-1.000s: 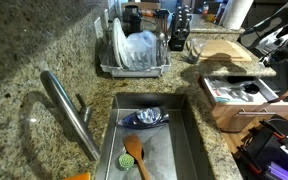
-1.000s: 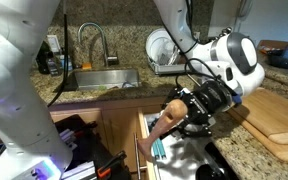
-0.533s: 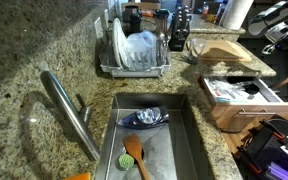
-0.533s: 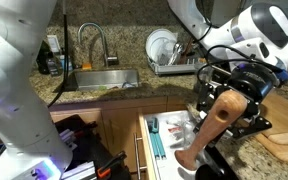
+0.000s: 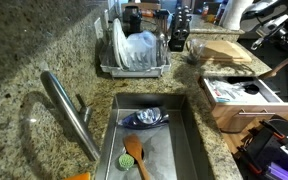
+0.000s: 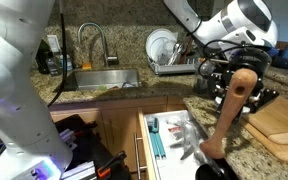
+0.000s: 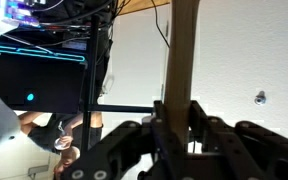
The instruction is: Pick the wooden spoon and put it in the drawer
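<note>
Now, nearest me the drawer (image 6: 142,148) stands pulled open, with a few teal-handled pieces lying at the left of its white inside. I judge the step in hand to be the lowering. I should carry the wooden spoon (image 6: 227,112) over a bare stretch of that white floor and tip it from upright toward flat so its length runs along the drawer. Then I go low and only then let go, so it neither catches the wooden rim nor lands on the counter (image 6: 256,152) at the right.

The spoon hangs above the drawer's right end, clear of it. Its long axis is close to vertical and leans a little, with the top up and right and the lower end down and left toward the drawer. The lower end is the bowl, the upper the handle. Just above, my hand (image 6: 239,82) is clamped narrow on the shaft. Far back on the left lies the sink (image 6: 104,78).
</note>
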### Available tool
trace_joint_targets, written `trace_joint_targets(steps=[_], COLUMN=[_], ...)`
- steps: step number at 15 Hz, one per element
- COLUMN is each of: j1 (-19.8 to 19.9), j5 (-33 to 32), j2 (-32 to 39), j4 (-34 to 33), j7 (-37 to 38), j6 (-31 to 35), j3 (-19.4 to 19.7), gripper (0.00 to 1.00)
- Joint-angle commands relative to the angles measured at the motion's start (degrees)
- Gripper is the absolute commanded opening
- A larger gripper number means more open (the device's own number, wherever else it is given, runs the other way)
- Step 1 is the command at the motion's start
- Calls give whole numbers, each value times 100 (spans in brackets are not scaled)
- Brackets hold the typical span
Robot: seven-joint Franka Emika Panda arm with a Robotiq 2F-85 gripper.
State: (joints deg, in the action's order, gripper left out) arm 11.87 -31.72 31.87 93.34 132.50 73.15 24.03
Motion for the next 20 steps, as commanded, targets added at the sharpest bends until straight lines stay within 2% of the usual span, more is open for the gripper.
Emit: trace_joint_targets(steps=[1,2,3,4,6,10,12,16,20], j1=[-76,-10,-57,-88,170,296,160,-237,-507], j5=[-240,-190,-191,-189,0,363,402,354,354], j2=[-296,-117,-168,-189,-194,-39,89,176,132], j4=[-179,-191,-239,-270,-59,253,277,37,-199], j7=[-326,-48,-119,-140,-835,-1446,-1219,-795,-948], j6=[316,100,140,144,630,1432,1731,1810,1916], j3=[-432,-334,-426,-473,-628,-709,-661,-660,-811], gripper=[28,28,28,7,7,7,7,7,7])
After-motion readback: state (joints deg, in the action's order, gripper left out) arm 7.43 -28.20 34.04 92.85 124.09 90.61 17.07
